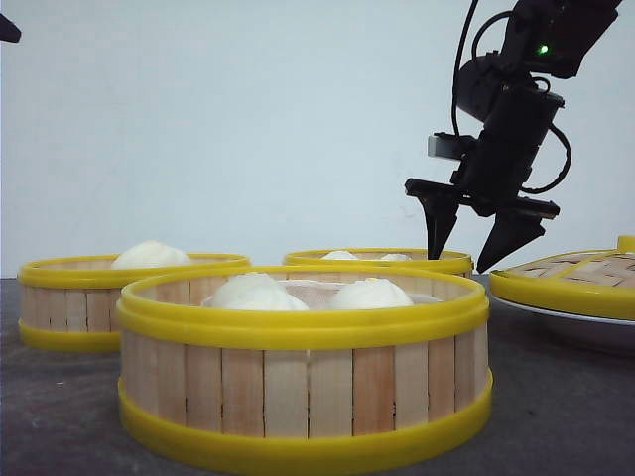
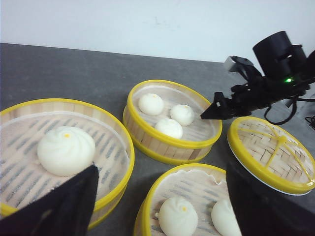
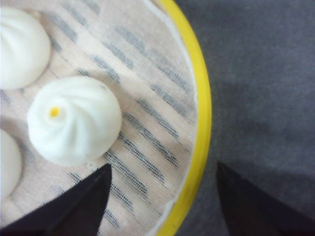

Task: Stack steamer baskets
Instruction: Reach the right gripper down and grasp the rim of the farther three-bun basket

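Three steamer baskets with wooden slat walls and yellow rims stand on the dark table. The near basket [image 1: 303, 397] [image 2: 194, 196] holds two white buns. The left basket [image 1: 69, 297] [image 2: 110, 132] holds one bun. The far basket [image 1: 377, 260] [image 2: 172, 142] holds three buns. My right gripper [image 1: 458, 263] [image 3: 164, 165] is open just above the far basket's right rim [image 3: 199, 123], one finger over the inside and one outside. My left gripper [image 2: 161, 169] is open and empty, high above the gap between the left and near baskets.
A flat woven lid with a yellow rim [image 1: 566, 283] [image 2: 270, 152] lies on a white plate at the right, close to the far and near baskets. A pale wall stands behind the table.
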Robot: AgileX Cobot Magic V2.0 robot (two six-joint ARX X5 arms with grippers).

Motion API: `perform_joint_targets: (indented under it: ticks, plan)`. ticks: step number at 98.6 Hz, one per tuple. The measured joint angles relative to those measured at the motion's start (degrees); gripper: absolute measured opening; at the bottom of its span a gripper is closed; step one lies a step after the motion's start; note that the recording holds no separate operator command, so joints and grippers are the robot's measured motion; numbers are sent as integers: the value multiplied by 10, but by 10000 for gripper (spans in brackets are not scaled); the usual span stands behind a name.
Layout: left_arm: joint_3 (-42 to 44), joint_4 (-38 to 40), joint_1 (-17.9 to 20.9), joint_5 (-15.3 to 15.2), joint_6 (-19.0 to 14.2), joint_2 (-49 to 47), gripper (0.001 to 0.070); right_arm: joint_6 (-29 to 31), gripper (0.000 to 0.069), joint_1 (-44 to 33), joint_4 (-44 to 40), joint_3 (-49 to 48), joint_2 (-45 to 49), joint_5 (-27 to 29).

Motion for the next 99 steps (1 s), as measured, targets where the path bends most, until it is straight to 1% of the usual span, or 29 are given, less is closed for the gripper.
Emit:
perform_joint_targets:
  ticks: [8, 17, 29, 44, 57, 63, 78, 99]
  plan:
    - [0, -2, -5, 0, 0, 0, 504, 0, 311, 0, 3, 0, 3, 7]
    - [0, -7, -8, 0, 0, 0, 504, 0, 253, 0, 9, 0, 6, 14]
    - [0, -14, -8, 0, 0, 0, 504, 0, 156, -1, 10, 0, 10, 20]
    - [0, -14, -8, 0, 0, 0, 504, 2, 115, -1, 10, 0, 10, 32]
    - [0, -14, -8, 0, 0, 0, 504, 3, 41, 0, 11, 1, 10, 37]
    - [0, -14, -8, 0, 0, 0, 504, -5, 30, 0, 9, 1, 10, 44]
    - [0, -15, -8, 0, 0, 0, 504, -6, 29, 1, 10, 1, 10, 50]
    - [0, -16, -8, 0, 0, 0, 504, 8, 29, -2, -4, 14, 10, 56]
